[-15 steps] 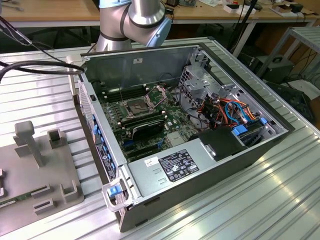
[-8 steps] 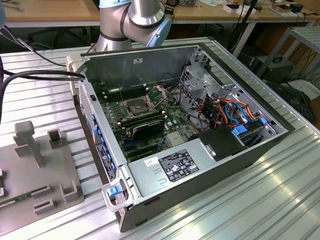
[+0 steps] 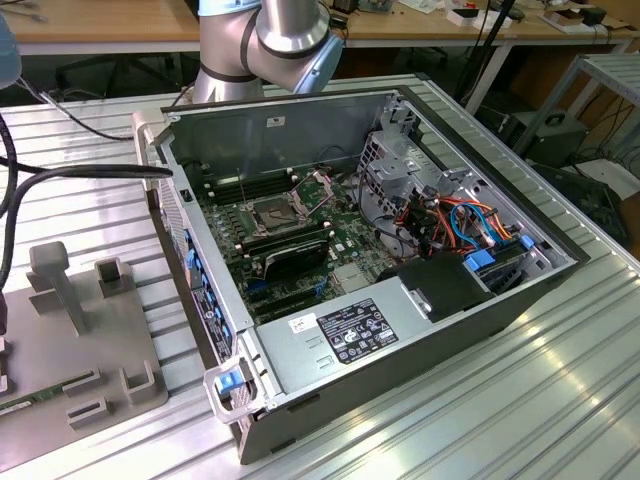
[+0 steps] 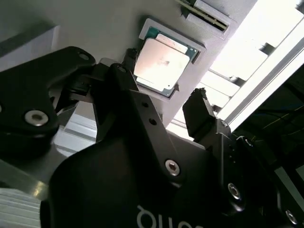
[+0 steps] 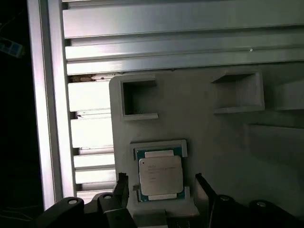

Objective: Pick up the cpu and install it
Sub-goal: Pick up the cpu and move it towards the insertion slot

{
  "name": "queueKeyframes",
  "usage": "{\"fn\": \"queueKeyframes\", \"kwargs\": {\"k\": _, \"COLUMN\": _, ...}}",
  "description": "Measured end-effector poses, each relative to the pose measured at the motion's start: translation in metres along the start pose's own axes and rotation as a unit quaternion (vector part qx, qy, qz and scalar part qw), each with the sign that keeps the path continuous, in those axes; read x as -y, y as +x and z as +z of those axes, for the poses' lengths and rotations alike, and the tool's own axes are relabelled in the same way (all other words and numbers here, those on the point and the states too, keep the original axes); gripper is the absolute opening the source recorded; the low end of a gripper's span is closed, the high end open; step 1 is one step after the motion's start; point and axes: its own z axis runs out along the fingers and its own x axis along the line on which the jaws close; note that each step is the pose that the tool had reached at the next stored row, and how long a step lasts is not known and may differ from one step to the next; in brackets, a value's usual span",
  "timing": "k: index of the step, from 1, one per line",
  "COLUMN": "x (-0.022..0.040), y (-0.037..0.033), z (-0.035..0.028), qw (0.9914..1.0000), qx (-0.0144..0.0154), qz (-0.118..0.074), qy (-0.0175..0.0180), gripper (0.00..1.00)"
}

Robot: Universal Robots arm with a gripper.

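End effector (image 5: 161, 184) fingers apart, flanking the cpu (image 5: 160, 175) seated in its recess.
Risk: off-centre closure may tilt or jam the cpu against the fixture (image 5: 223, 137) rim, causing a slipped grasp.

SITE: robotics lab, computer-assembly bench | EXTERIOR VIEW: robot arm (image 3: 270, 40) at 12 o'clock; open computer case (image 3: 290, 125) at centre, motherboard (image 3: 345, 235) exposed; ribbed aluminium-profile table (image 3: 520, 410) beneath; grey fixture tray (image 3: 110, 330) at 8 o'clock; cluttered wooden workbenches (image 3: 100, 22) from 11 to 1 o'clock | FIRST WRIST VIEW: cpu (image 5: 160, 175) seated in a tray pocket
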Motion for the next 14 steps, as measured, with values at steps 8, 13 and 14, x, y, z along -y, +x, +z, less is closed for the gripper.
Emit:
{"fn": "queueKeyframes", "kwargs": {"k": 8, "x": 0.0011, "y": -0.0036, "z": 0.0292, "qw": 1.00000, "qx": -0.0001, "qz": 0.000, "qy": 0.0000, "gripper": 0.67}}
{"fn": "queueKeyframes", "kwargs": {"k": 13, "x": 0.0012, "y": -0.0036, "z": 0.0312, "qw": 1.00000, "qx": 0.0000, "qz": 0.000, "qy": 0.0000, "gripper": 0.67}}
{"fn": "queueKeyframes", "kwargs": {"k": 14, "x": 0.0012, "y": -0.0036, "z": 0.0313, "qw": 1.00000, "qx": -0.0001, "qz": 0.000, "qy": 0.0000, "gripper": 0.67}}
